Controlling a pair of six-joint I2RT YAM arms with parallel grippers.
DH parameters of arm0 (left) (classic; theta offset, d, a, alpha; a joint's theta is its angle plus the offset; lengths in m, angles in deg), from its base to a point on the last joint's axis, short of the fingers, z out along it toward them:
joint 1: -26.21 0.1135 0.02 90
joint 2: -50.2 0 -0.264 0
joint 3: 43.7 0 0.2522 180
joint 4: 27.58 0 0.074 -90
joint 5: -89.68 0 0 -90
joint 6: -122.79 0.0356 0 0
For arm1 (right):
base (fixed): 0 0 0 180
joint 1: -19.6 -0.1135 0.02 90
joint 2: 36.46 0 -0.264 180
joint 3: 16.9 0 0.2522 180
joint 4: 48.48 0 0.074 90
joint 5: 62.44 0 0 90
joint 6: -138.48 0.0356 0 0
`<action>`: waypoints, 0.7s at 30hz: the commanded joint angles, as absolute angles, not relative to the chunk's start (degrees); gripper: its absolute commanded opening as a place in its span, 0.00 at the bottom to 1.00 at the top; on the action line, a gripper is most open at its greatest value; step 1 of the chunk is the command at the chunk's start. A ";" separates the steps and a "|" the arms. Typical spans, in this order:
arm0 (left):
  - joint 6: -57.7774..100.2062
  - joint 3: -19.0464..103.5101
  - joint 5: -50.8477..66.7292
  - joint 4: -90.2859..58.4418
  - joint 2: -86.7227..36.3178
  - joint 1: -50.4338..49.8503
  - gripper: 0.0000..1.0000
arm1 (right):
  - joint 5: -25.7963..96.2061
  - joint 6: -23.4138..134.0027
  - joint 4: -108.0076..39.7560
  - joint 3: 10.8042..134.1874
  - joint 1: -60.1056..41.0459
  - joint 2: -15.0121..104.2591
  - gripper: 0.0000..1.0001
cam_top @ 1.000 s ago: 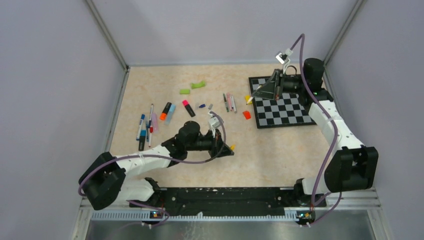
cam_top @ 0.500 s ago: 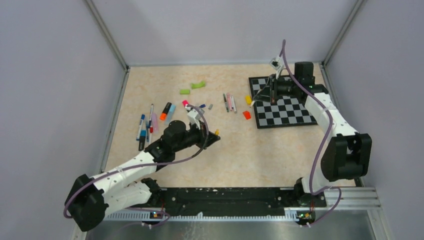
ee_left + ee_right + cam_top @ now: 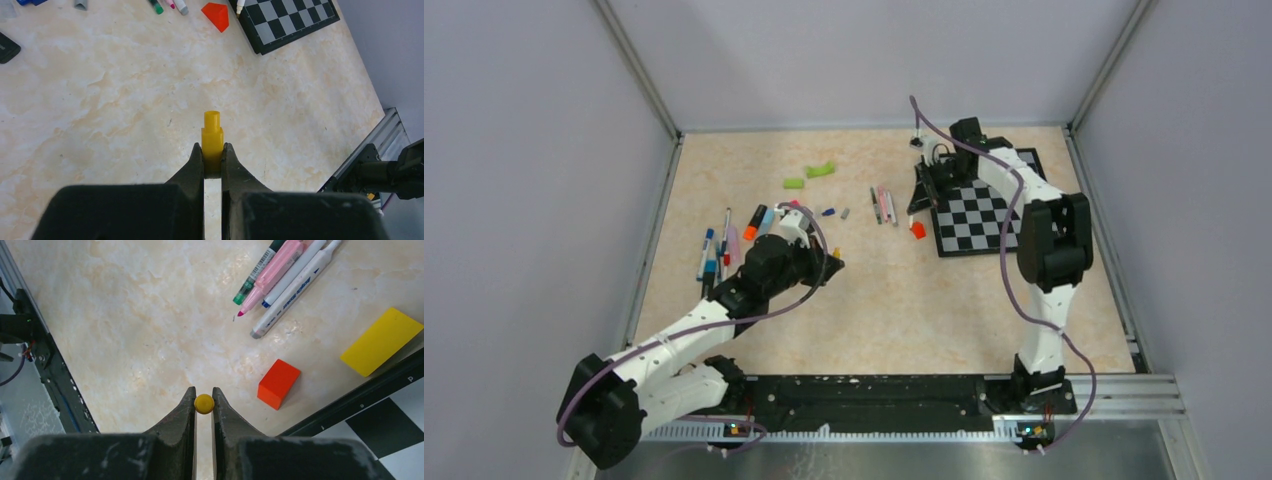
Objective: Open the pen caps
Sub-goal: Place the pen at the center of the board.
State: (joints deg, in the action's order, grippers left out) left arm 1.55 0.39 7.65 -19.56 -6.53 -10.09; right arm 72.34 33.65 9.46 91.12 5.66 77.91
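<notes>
1. Two yellow pieces are gripped, one per arm, over the bench (image 3: 125, 100).
2. The left claw (image 3: 212, 147) is clenched on a yellow cap (image 3: 212, 134), well apart from the chessboard (image 3: 989, 215). The cap's long axis runs across the fingers, with its narrow end pointing outward.
3. The right claw (image 3: 203, 391) is clamped on a pen (image 3: 204, 404) just beside the chessboard's edge on the left arm's side. Only the pen's round yellow end shows, seen end-on, so its long axis runs away from the lens toward the bench.
4. An orange block (image 3: 278, 383) lies near the pen by that same edge, and a yellow block (image 3: 381, 341) lies further along it.
5. Four loose pens (image 3: 285, 275) lie side by side past the orange block from the chessboard, long axes parallel and tips pointing the same way.
6. A cluster of pens (image 3: 714, 250) lies well apart from the chessboard, across the bench.
</notes>
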 commanded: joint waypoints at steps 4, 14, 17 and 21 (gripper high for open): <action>4.30 0.96 5.31 -19.57 -4.58 -8.62 0.00 | 69.34 33.41 15.34 102.77 4.70 86.46 0.09; 5.98 -0.20 6.42 -20.84 -5.14 -7.21 0.00 | 69.42 34.17 18.67 112.65 3.68 95.68 0.10; 6.07 -0.23 6.69 -20.89 -5.25 -6.73 0.00 | 69.33 34.61 19.25 115.07 3.63 97.70 0.10; 6.09 -0.44 7.45 -21.51 -5.26 -6.17 0.00 | 68.32 34.98 19.90 117.92 3.68 99.94 0.11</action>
